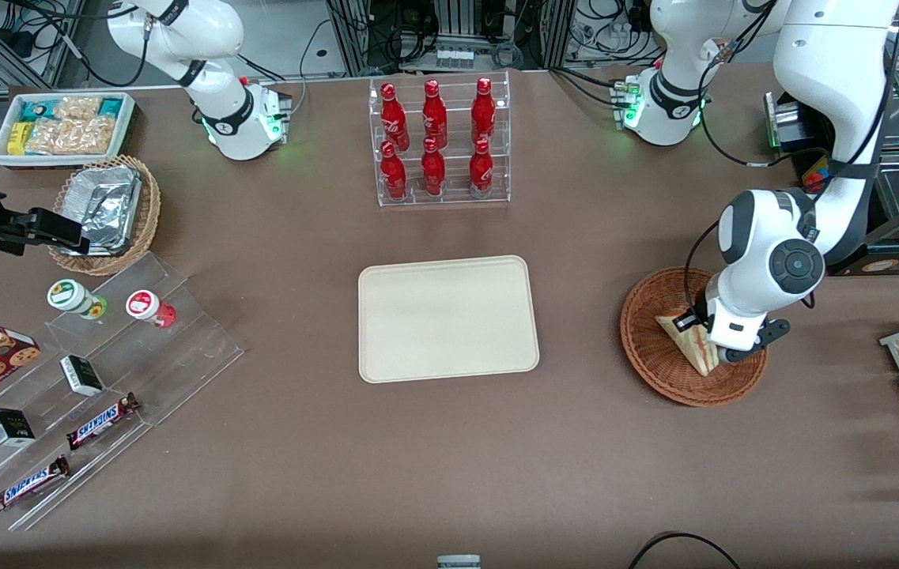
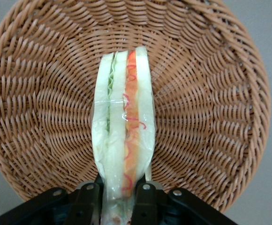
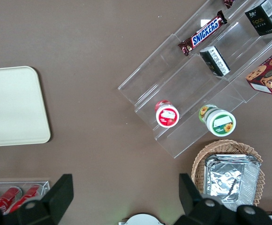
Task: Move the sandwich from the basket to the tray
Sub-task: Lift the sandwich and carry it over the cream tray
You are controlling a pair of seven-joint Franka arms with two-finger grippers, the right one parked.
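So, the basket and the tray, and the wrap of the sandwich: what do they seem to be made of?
The basket looks like woven wicker, reddish-brown, with visible strands. The tray seems smooth matte plastic, cream-beige, though that is a guess. The sandwich appears wrapped in clear glossy film, which shines and wrinkles. The hand is shut on the sandwich over the basket.

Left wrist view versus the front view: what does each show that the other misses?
Only the wrist view shows the claw with a finger on each side of the sandwich, and the filling layers. Of the two, only the front view shows the empty tray, the cola bottles and the snack displays. Both show the sandwich in the basket.
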